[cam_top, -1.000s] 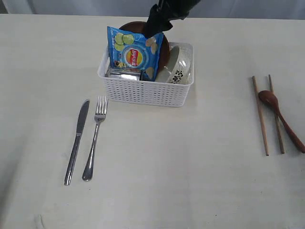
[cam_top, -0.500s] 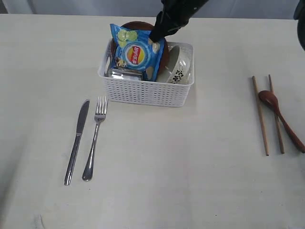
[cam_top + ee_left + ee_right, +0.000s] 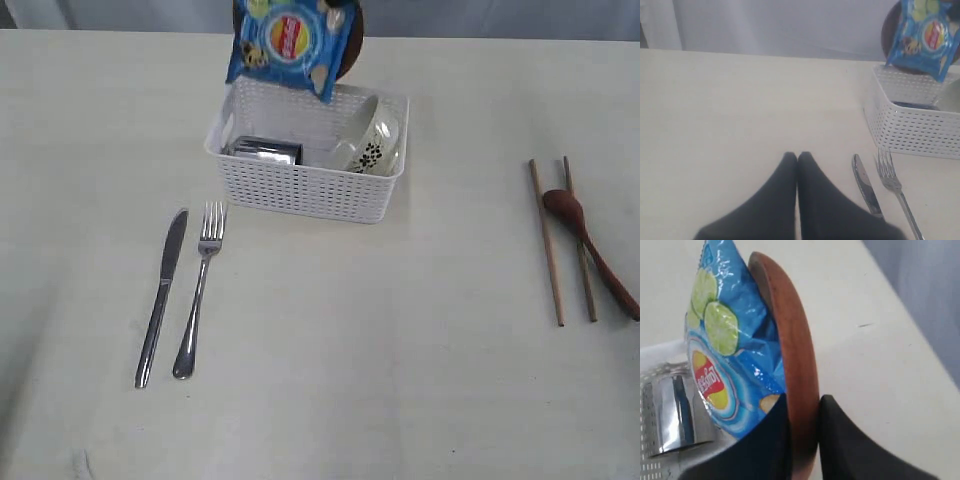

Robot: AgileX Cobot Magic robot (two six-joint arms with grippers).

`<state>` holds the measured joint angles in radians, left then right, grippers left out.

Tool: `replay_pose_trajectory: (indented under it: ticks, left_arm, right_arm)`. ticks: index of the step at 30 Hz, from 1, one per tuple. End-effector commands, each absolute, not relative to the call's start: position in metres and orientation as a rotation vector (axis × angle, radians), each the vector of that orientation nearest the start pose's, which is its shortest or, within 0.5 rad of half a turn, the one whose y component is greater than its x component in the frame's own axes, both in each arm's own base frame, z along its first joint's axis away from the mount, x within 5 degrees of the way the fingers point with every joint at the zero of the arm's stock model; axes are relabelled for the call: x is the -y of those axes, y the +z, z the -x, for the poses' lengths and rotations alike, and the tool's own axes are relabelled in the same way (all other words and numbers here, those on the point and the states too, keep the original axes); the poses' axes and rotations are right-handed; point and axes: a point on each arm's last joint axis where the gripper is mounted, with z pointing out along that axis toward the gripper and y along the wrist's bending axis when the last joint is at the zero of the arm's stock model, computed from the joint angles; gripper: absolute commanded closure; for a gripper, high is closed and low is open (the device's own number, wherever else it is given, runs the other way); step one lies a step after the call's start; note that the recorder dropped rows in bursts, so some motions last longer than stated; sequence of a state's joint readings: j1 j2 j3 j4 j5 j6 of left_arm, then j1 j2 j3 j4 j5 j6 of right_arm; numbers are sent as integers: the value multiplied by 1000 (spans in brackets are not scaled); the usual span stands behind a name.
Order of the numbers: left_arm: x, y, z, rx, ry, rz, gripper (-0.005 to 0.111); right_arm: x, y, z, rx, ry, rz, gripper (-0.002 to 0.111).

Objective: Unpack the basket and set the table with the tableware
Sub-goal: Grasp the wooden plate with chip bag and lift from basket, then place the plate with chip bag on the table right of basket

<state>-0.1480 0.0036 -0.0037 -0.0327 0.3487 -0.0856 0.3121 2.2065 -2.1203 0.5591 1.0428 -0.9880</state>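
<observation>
The brown plate (image 3: 349, 45) and the blue chip bag (image 3: 290, 38) have just risen out of the white basket (image 3: 305, 188). They now hang above its far rim, at the top edge of the exterior view. The right fingers (image 3: 850, 445) pinch the plate's rim, with the bag trapped against its front (so the bag came along unasked). The bag will likely go down with the plate.

The left fingers (image 3: 815, 200) are pressed together, empty, above the table (image 3: 400, 380) near the knife (image 3: 162, 295) and fork (image 3: 198, 290). The cup (image 3: 265, 152) and bowl (image 3: 375, 145) remain in the basket. The chopsticks (image 3: 547, 240) and spoon (image 3: 590, 245) lie far right. The wide middle between the two sets is open room for the plate.
</observation>
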Motion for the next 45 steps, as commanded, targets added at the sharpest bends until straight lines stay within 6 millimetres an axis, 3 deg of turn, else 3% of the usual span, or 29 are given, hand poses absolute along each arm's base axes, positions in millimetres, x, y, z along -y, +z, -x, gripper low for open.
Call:
replay_pose_trajectory:
  ticks: [1,5,9,15,18,22,27,36,45]
  left_arm:
    - [9,182,-53,-1834,-196,-44,107]
    - [9,182,-53,-1834,-196,-44,107]
    - [9,182,-53,-1834,-196,-44,107]
    - [9,182,-53,-1834,-196,-44,107]
    - [9,182,-53,-1834,-196,-44,107]
    - [9,182,-53,-1834,-196,-44,107]
    - [9,182,-53,-1834,-196,-44,107]
    - [9,182,-53,-1834,-196,-44,107]
    - [9,182,-53,-1834,-196,-44,107]
  right_arm:
    - [-166,330,-456,-2004,408,1185,109]
    - [-111,344,-466,-2099,403,939,109]
    - [-45,337,-479,-2185,523,657,109]
    - [39,279,-498,-2299,783,319,109]
    - [62,242,-505,-2343,903,183,109]
    - [68,189,-512,-2436,976,120,109]
    - [64,147,-515,-2519,1061,35,109]
    - [71,128,-510,-2682,970,-98,109]
    - [64,111,-503,-2784,928,-104,105]
